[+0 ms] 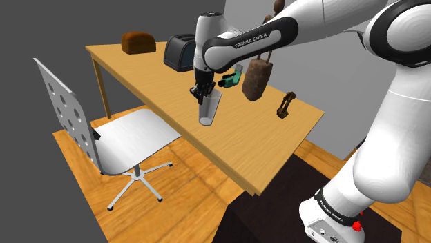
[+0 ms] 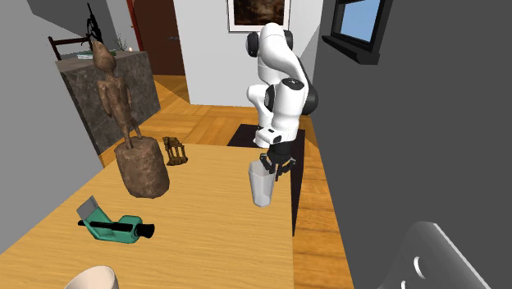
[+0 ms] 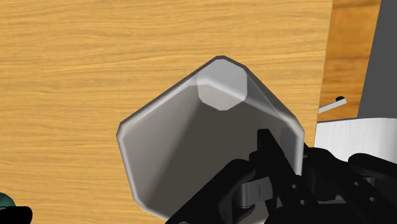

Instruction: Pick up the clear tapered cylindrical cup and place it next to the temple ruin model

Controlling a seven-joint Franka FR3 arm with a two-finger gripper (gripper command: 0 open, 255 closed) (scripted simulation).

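Presently we find the clear tapered cup (image 3: 184,146) empty, positioned toward the table (image 1: 276,148) edge at the second exterior view's right, with the gripper (image 1: 202,93) jaws clamped on its rim.

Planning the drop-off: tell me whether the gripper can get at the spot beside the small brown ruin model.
Probably yes. The gripper, clasping the greyish cup by its rim, has bare tabletop between it and the ruin model; the wooden figure stands clear of that line.
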